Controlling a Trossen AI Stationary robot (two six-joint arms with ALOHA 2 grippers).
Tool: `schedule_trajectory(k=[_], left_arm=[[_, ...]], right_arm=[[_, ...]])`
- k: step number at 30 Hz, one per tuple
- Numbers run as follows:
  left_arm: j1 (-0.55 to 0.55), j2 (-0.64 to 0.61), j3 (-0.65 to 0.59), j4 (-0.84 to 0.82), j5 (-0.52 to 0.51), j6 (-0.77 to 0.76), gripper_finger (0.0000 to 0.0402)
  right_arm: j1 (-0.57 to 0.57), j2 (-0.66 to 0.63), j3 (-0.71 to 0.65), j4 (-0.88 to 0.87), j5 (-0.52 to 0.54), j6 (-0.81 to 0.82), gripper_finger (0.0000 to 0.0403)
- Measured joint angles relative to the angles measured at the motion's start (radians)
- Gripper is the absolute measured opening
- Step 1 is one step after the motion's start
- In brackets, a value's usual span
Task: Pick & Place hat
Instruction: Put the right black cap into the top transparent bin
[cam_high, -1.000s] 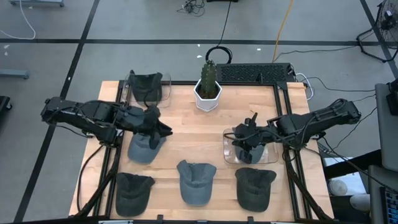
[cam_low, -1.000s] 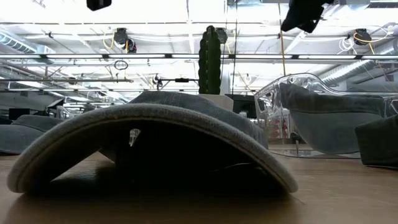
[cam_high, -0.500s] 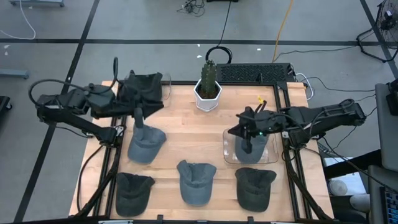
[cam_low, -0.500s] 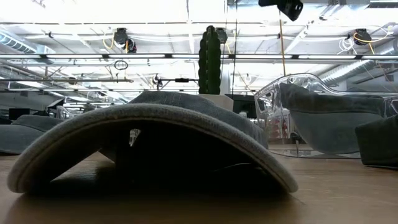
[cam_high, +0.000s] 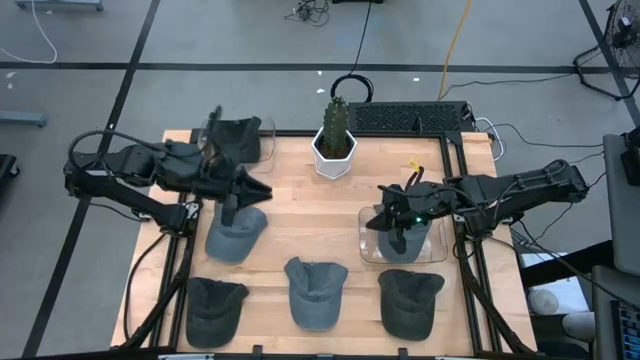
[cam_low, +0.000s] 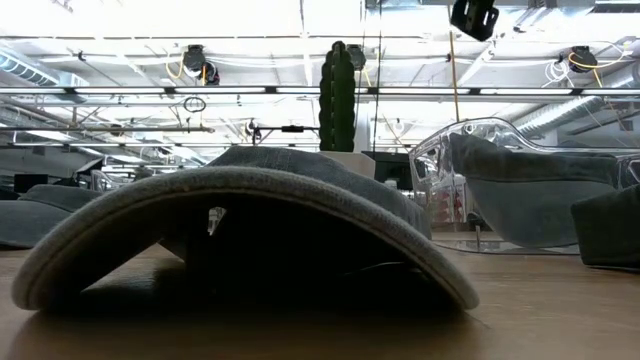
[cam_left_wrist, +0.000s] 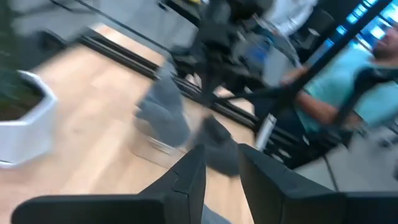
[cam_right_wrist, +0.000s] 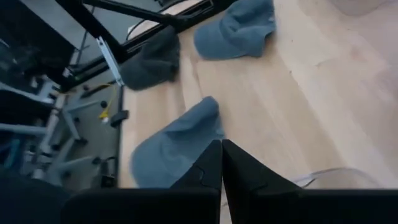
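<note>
Recorded six caps on the wooden table (cam_high: 300, 200). Logged one grey-blue cap (cam_high: 235, 238) at mid-left, flat on the wood, directly under the left gripper (cam_high: 262, 190). Noted that claw partly closed, its two dark fingers (cam_left_wrist: 189, 177) standing slightly apart. Logged a second grey cap (cam_high: 400, 243) inside a clear container (cam_high: 368, 250) at mid-right, with the right gripper (cam_high: 385, 217) just above it. Noted that claw clenched, fingers (cam_right_wrist: 211, 163) pressed together on nothing. Entered three caps along the front edge, well apart: dark cap (cam_high: 215, 306) at front left, grey-blue cap (cam_high: 316, 291) at front centre, dark cap (cam_high: 410, 300) at front right. Entered one more dark cap (cam_high: 236, 140) in a clear bin (cam_high: 266, 128) at the back left corner. Listed a cactus (cam_high: 335, 118) upright in a white pot (cam_high: 334, 160) at back centre, between the two arms. Glimpsed, blurred, a person in a teal top (cam_left_wrist: 364, 78) beyond the table through the left wrist view.
</note>
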Motion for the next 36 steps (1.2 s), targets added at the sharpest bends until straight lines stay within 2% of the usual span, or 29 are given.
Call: schedule_trajectory(k=[7,12,15,19,26,31,36], left_arm=[[-0.054,0.009,0.0,-0.007,0.019,0.047,0.0101],[-0.081,0.058,0.0,-0.09,0.024,0.066,0.0101],[-0.099,0.112,0.0,-0.167,0.035,0.094,0.0101],[-0.108,0.157,0.0,-0.274,0.037,0.167,0.0101],[-0.105,0.167,-0.001,-0.264,0.021,0.159,0.0101],[-0.114,0.192,-0.001,-0.207,0.019,0.16,0.0101],[-0.114,0.229,-0.002,-0.266,0.019,0.121,0.0101]], right_arm=[[0.014,0.002,0.101,-0.053,0.079,0.007,0.0],[0.013,0.031,0.151,-0.16,0.079,-0.001,0.0],[0.018,0.059,0.151,-0.149,0.047,0.017,0.0],[0.033,0.128,0.152,-0.084,-0.029,0.012,0.0],[0.026,0.288,0.153,0.077,-0.132,-0.027,0.0027],[0.025,0.384,0.153,0.174,-0.155,-0.03,0.0059],[0.025,0.481,0.153,0.307,-0.158,0.044,0.0081]])
